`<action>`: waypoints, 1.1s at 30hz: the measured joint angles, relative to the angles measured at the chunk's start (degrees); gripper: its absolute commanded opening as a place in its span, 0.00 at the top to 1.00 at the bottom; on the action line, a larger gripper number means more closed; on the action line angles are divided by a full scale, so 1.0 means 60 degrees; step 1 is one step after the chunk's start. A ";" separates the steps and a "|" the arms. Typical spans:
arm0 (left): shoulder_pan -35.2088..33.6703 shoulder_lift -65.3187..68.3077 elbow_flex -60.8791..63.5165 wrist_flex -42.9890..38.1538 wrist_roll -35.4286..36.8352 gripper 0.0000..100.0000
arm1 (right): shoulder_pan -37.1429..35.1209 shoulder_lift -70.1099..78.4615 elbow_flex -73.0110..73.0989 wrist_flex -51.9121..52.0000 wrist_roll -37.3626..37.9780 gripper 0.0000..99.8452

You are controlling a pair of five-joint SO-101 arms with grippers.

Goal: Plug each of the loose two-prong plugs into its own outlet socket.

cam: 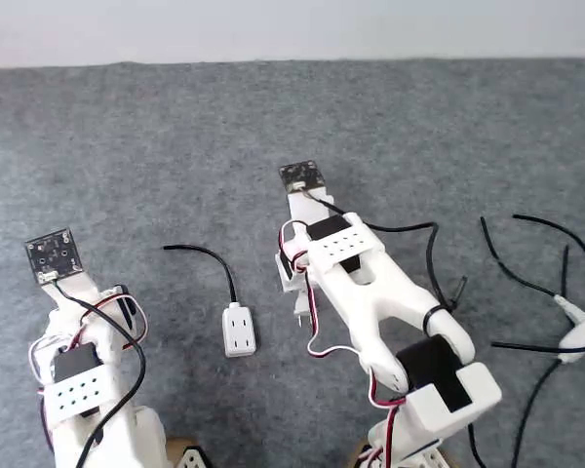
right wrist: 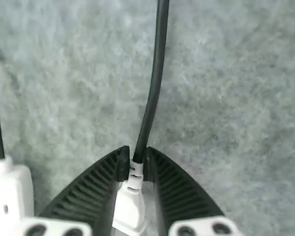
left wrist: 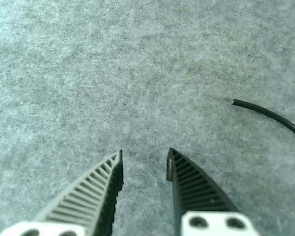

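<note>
My right gripper [right wrist: 135, 157] is shut on a white two-prong plug [right wrist: 130, 196], whose black cable [right wrist: 155, 73] runs away over the carpet. Close beside it in the right wrist view lies a white outlet socket [right wrist: 5, 196]. The high view shows this outlet socket [cam: 239, 330] flat on the carpet just left of the right arm [cam: 370, 292], with the plug showing just below the right gripper. My left gripper [left wrist: 145, 157] stands open above bare carpet, nothing between its fingers. The left arm [cam: 78, 380] sits at the front left, apart from the socket.
The socket's black cord [cam: 214, 258] curves off to the back left; its loose end [left wrist: 265, 113] lies ahead of the left gripper. At the right edge lie several black cables [cam: 526, 283] with a white connector [cam: 580, 336]. Grey carpet covers the table.
</note>
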 measured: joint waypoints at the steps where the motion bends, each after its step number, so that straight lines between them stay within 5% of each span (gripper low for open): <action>1: 0.0000 0.0000 0.0000 0.0000 0.0000 0.86 | 0.0000 0.0000 0.0000 0.0088 0.0073 0.82; 33: 0.0000 0.0000 0.0000 0.0000 0.0000 0.86 | -0.0264 -0.0059 0.0147 0.0557 0.0440 0.87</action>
